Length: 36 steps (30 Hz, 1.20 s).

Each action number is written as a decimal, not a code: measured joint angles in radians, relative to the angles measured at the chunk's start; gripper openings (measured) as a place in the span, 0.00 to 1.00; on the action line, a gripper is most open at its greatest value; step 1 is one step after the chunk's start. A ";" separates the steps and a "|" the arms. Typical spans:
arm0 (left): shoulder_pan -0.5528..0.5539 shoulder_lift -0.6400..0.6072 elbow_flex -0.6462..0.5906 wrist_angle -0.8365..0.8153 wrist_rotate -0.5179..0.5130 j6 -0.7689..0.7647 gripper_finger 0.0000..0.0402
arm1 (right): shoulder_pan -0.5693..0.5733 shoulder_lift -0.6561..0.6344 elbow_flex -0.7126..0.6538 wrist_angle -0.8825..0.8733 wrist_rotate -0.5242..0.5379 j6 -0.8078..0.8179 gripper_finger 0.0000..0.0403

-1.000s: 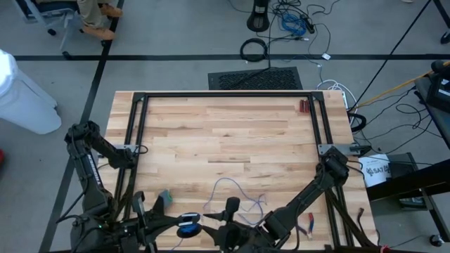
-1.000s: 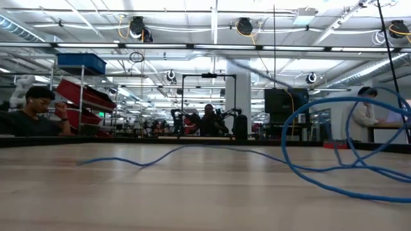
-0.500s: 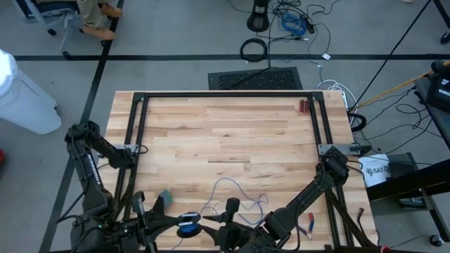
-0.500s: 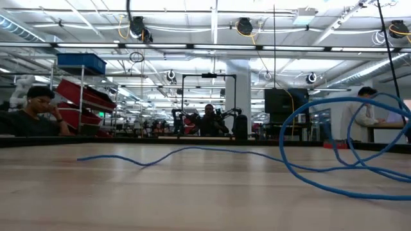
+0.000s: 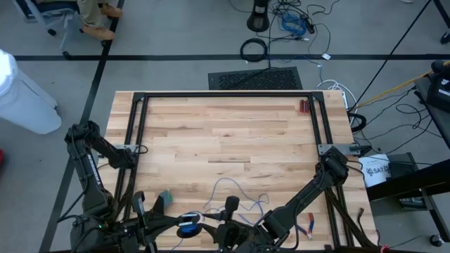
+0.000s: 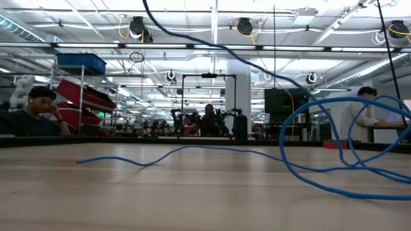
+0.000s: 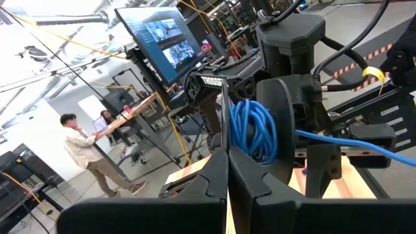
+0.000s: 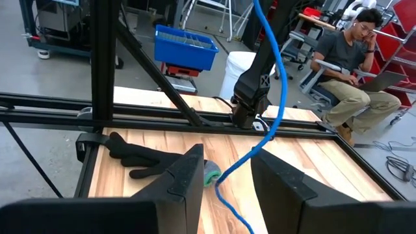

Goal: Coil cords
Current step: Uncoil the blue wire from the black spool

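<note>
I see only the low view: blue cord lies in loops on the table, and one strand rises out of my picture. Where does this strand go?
Observer: Up to the right gripper; the cord passes between its open fingers.
Operator: And the left gripper?
Observer: The left gripper is shut, at the near edge of the table; a wound bundle of blue cord shows just beyond its fingertips.
Operator: Anything else there?
Observer: A black glove lies on the wood.

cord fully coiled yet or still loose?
Partly coiled. The cord is bundled beside the shut left hand, but loose loops trail across the table.
</note>
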<state>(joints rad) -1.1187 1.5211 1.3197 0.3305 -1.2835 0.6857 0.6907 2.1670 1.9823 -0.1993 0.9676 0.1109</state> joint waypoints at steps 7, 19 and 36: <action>0.000 0.000 0.000 0.000 0.000 0.000 0.00 | -0.002 0.001 0.000 0.001 -0.001 0.000 0.22; 0.010 0.000 0.000 0.000 0.001 -0.001 0.00 | -0.003 0.004 0.000 0.001 -0.034 0.029 0.01; 0.099 0.037 -0.001 -0.134 -0.116 -0.055 0.00 | 0.046 0.004 0.015 0.164 -0.134 -0.081 0.00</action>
<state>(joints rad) -1.0199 1.5578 1.3190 0.1966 -1.3995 0.6308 0.7370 2.1712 1.9969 -0.0349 0.8341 0.0295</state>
